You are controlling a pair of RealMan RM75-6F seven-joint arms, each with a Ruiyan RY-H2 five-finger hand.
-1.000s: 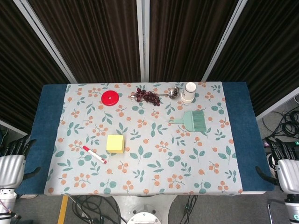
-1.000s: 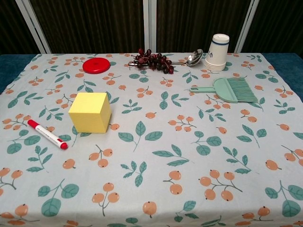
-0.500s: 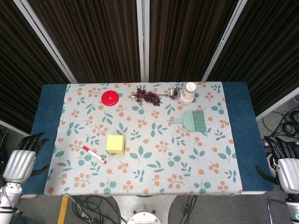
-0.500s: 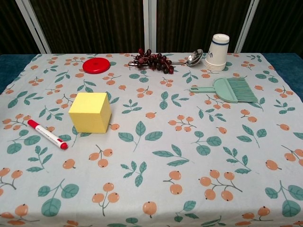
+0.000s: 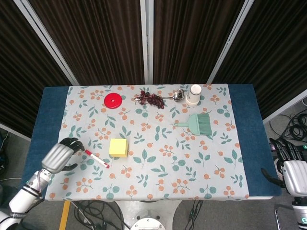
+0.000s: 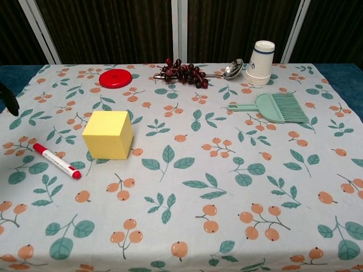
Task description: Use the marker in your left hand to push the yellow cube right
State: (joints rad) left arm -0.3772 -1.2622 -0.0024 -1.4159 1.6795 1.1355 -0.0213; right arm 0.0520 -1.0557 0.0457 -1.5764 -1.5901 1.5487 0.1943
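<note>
1. Head view: left hand (image 5: 61, 154) empty, fingers loosely curled, beside red-capped white marker (image 5: 97, 158) near tabletop's left edge.
2. Yellow foam cube (image 5: 118, 147) just right of marker.
3. Risk: clumsy grasp rolling marker away, nudging cube early.
4. Right hand (image 5: 291, 168) idle, empty, off right edge.

Tablecloth (image 5: 158, 163): pale grey-white, printed with teal leaves and orange berries, over a dark blue table (image 5: 48, 120); yellow cube (image 5: 118, 147); marker (image 5: 97, 158) white-bodied with red cap and red tip. Also: red disc (image 5: 113, 100), dark purple-red grapes (image 5: 152, 99), silver spoon (image 5: 175, 95), white paper cups (image 6: 260, 62) with a dark band near the rim (looks navy, hard to confirm), mint-green brush (image 5: 198, 123). Left hand (image 5: 60, 155) and right hand (image 5: 293, 171): silver-grey backs, black fingers; backdrop is dark brown curtain with white frame bars.
</note>
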